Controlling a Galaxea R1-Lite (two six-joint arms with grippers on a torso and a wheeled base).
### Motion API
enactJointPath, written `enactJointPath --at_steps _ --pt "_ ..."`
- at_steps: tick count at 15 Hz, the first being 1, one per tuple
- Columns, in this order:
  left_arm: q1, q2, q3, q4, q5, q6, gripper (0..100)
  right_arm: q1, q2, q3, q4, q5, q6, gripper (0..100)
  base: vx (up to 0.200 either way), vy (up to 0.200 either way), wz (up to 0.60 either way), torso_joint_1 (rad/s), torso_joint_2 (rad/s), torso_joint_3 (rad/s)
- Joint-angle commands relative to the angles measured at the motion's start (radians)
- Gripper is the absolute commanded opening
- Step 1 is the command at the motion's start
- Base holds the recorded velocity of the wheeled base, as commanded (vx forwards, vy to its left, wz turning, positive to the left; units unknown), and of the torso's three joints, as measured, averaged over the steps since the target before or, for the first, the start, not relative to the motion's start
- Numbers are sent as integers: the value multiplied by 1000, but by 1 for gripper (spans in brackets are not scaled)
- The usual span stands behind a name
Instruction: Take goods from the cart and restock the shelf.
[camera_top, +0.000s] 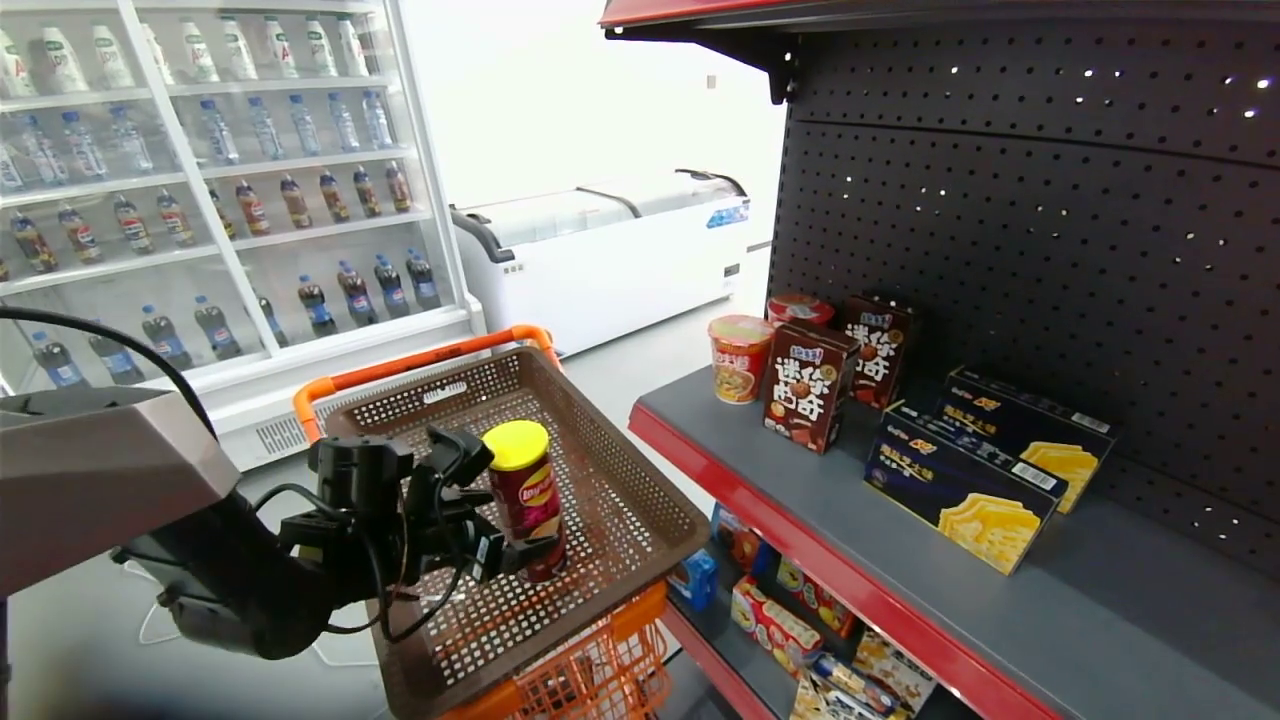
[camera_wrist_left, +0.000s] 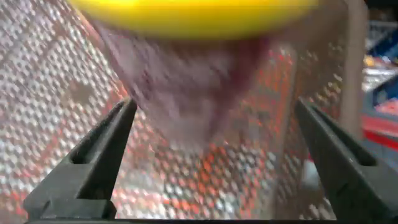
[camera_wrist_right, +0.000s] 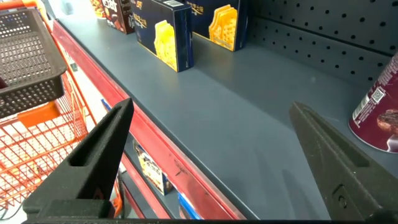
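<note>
A dark red chips can (camera_top: 527, 500) with a yellow lid stands upright in the brown perforated basket (camera_top: 630, 480) on the orange cart (camera_top: 420, 362). My left gripper (camera_top: 495, 507) is open, one finger on each side of the can. In the left wrist view the can (camera_wrist_left: 193, 93) sits between the spread fingers (camera_wrist_left: 102, 155) with gaps on both sides. My right gripper (camera_wrist_right: 211, 106) hangs open above the grey shelf board (camera_wrist_right: 236, 124), nothing between its fingers. Another dark red can (camera_wrist_right: 380, 115) stands on that board near the pegboard back.
The shelf board (camera_top: 800, 490) carries a noodle cup (camera_top: 740, 357), brown boxes (camera_top: 808, 385) and blue boxes (camera_top: 960, 490); its right part is bare. Snack packs (camera_top: 780, 620) fill the lower shelf. A drinks fridge (camera_top: 200, 200) and a chest freezer (camera_top: 600, 260) stand behind the cart.
</note>
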Motion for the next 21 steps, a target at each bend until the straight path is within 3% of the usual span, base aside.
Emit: enactJointPath --at_steps 1,10,11,15,17,20,21 --pt "-16 64 -69 -18 -2 2 100 0 0 0 0 0 0 100 0 0 0 0 0 0" --pt "-33 105 -161 -15 -10 -7 100 0 0 0 0 0 0 100 0 0 0 0 0 0" --pt "-41 105 -184 -2 -8 -4 0 0 0 0 0 0 0 100 0 0 0 0 0 0" --pt "-39 -19 -130 -1 18 -19 0 0 0 0 0 0 0 100 0 0 0 0 0 0" --pt "-36 -162 -71 21 117 -62 0 0 0 0 0 0 0 100 0 0 0 0 0 0" --pt "-28 -478 49 148 128 -71 0 0 0 0 0 0 0 100 0 0 0 0 0 0" --pt "-33 -652 91 249 128 -84 0 0 0 0 0 0 0 100 0 0 0 0 0 0"
